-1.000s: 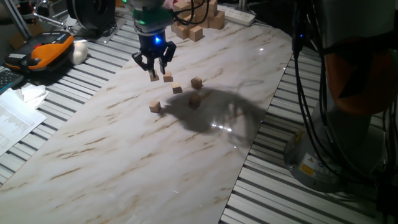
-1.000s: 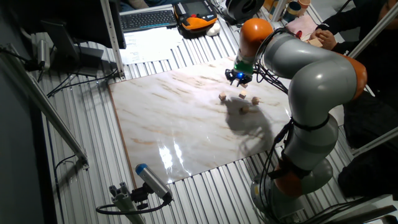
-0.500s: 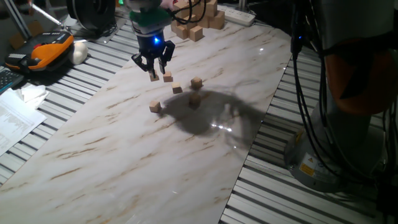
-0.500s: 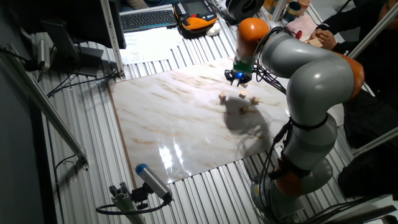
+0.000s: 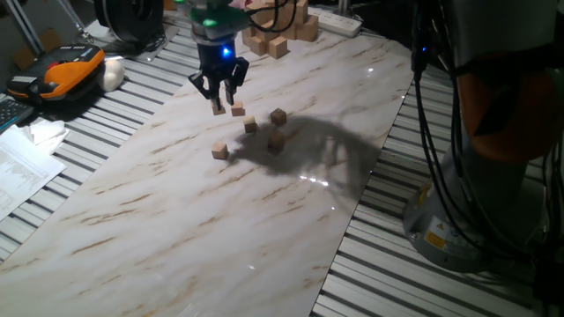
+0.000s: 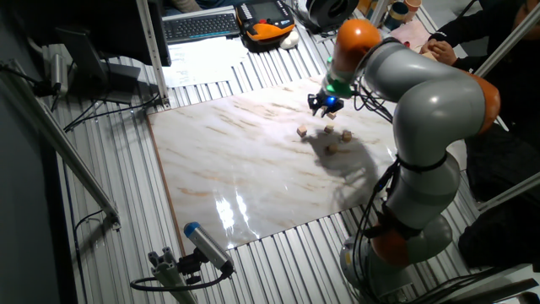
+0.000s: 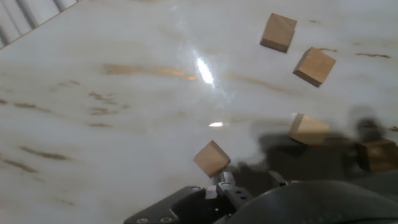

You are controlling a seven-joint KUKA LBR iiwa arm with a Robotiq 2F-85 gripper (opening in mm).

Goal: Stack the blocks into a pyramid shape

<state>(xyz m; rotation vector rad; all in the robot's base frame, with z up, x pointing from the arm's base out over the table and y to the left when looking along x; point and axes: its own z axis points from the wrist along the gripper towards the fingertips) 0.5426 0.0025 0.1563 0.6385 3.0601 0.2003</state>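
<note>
Marble-patterned white board (image 5: 159,229) covers the slatted metal desk (image 5: 414,282). Nearest on it, one small light-tan wooden cube (image 5: 219,151) sits alone toward the board's middle. Behind it, three more cubes cluster: one (image 5: 276,142) in shadow, one (image 5: 251,125) just beside, one (image 5: 278,115) slightly farther. Another cube (image 5: 237,109) lies just beside the black two-finger gripper (image 5: 218,97), which hangs low near the board's far edge and holds nothing; a sixth cube (image 5: 217,107) sits on the board below its fingertips. Hand view shows five cubes, one (image 7: 211,158) close to the fingers. Larger pale wooden blocks (image 5: 278,31) pile past the far edge.
</note>
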